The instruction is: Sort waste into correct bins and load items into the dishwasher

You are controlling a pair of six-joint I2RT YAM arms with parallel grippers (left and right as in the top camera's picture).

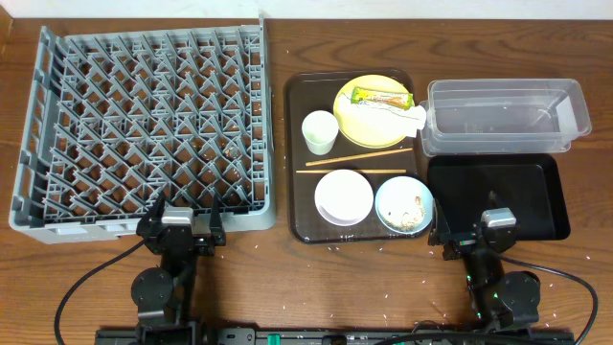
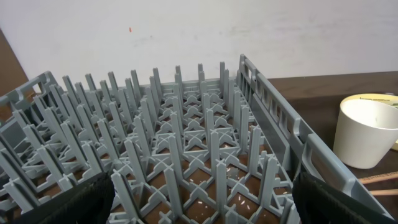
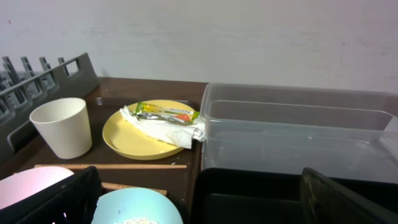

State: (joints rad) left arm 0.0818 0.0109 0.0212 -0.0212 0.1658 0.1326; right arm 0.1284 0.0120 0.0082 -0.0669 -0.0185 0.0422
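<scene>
A wooden table [image 1: 287, 287] is sitting against a pale wall. Nearest, the left gripper [image 1: 182, 228] and right gripper [image 1: 487, 236] are hovering, jaws wide apart, holding nothing; sorting is only beginning. Beyond, a brown tray [image 1: 292, 153] is carrying dishes [image 1: 344, 195] between rack [image 1: 144, 125] and tub [image 1: 503, 115]. The wrapper [image 1: 381, 97] is lying on the far plate [image 1: 364, 117], probably calling for a pinch and carry rightward. Its print is reading as a blur.

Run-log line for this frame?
left gripper: open, empty, at dish rack edge | right gripper: open, empty, at black tray edge | wrapper, paper: on yellow plate | dish rack: no dishes loaded
</scene>
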